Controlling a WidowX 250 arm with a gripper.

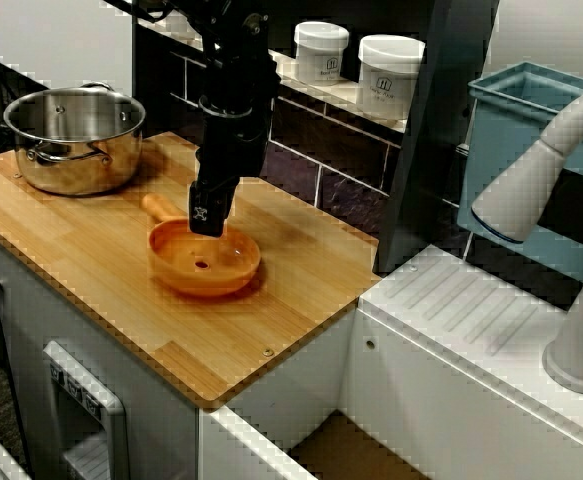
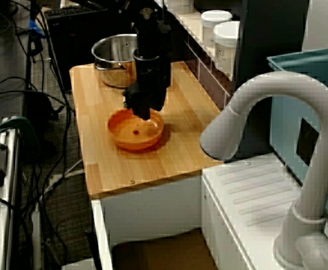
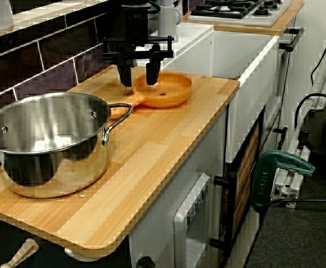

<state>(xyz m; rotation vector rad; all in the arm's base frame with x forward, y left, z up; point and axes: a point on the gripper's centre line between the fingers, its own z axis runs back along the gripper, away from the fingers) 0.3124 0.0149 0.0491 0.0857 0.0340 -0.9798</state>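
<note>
Wooden worktop (image 1: 91, 260) on a white toy-kitchen cabinet, with a dark tile backsplash (image 1: 311, 150) along its far edge. On the ledge above the tiles there are two white jars (image 1: 321, 50) (image 1: 389, 75). At one end the worktop butts against a white sink unit (image 1: 471, 330) with a grey faucet (image 1: 541, 170), and a teal bin (image 1: 516, 150) sits behind that. The low view from the pot end shows a stove top (image 3: 235, 8) past the sink and a green clamp (image 3: 277, 167) down by the floor. The view from the sink end shows cables on the floor.

A steel pot (image 1: 76, 140) with two handles sits at the far corner of the end away from the sink, upright, nothing visible inside. The orange pan (image 1: 204, 262) lies flat about mid-worktop, nearer the sink end and well apart from the pot. Its short handle points back toward the pot.

The black arm comes down from above the backsplash, near vertical, wrist pointing down. The gripper (image 3: 139, 82) hangs low over the backsplash side of the pan. The fingers (image 3: 153, 67) are spread apart with nothing between them but the pan's rim area: one shows over the pan, the other just outside its rim on the wall side. Cannot tell if either tip touches the pan. In the view from above, the tips sit at the rim near the handle root.
</note>
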